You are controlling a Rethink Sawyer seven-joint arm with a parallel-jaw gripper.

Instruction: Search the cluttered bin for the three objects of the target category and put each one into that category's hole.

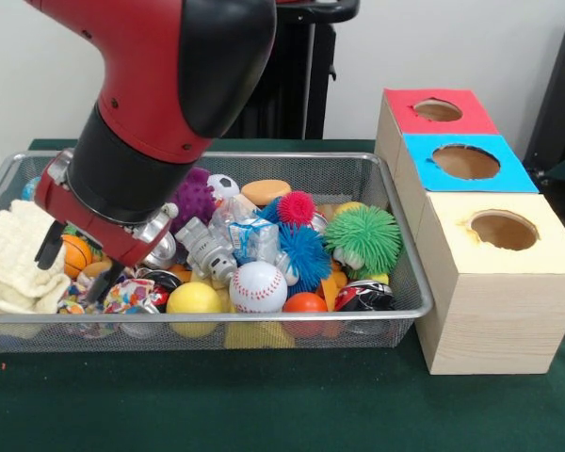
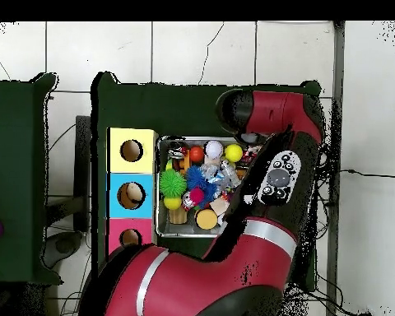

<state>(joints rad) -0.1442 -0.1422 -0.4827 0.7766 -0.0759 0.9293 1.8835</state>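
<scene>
My gripper hangs open low over the left end of the wire bin, its black fingers straddling a small orange basketball. Whether they touch it I cannot tell. The bin is packed with toys: a baseball, a yellow ball, an orange ball, a green fuzzy ball, blue, red and purple spiky balls and a silver toy robot. In the overhead view the arm hides the gripper and the bin's right part.
A white cloth lies bunched at the bin's left end beside the gripper. Right of the bin stand three wooden boxes with round holes, topped red, blue and yellow. The overhead view shows the boxes left of the bin.
</scene>
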